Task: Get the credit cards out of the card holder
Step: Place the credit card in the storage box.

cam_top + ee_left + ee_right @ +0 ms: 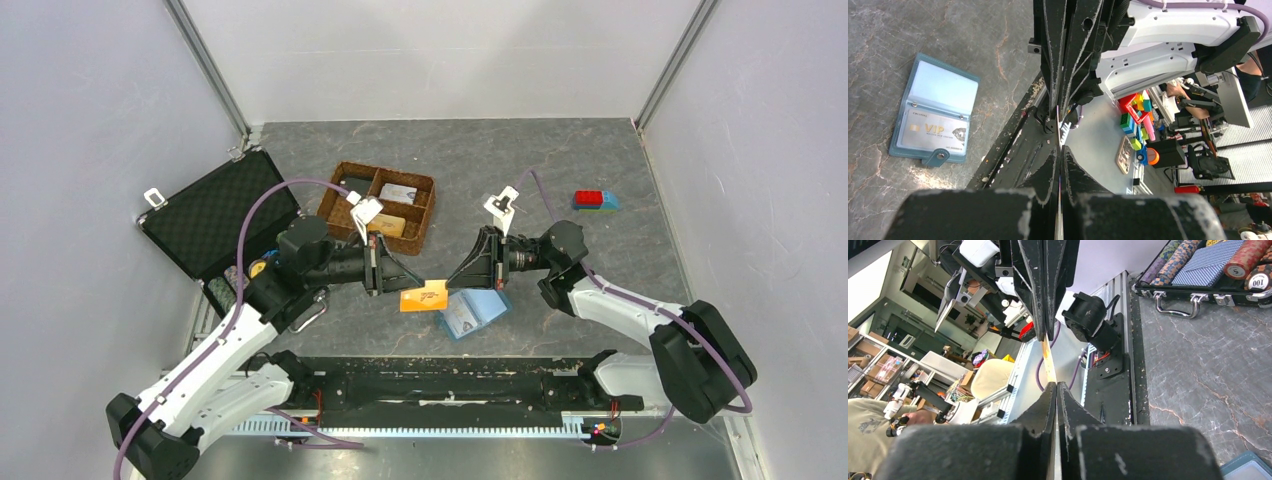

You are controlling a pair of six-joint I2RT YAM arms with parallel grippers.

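Both claws share one orange credit card [424, 297] over the table [560, 170].

Nearest the arm bases, the card holder [935, 115] lies open and flat on the table, a silver VIP card [933, 136] in its lower sleeve. Just beyond it, the left gripper [403, 285] and right gripper [449, 285] are each clenched on an opposite end of the orange credit card, which is held apart from the holder. Farther back, the wicker tray [345, 180] holds what may be more cards; they are too small to tell.

Left arm [230, 340] and right arm [622, 300] face each other, jaws seemingly clamped.
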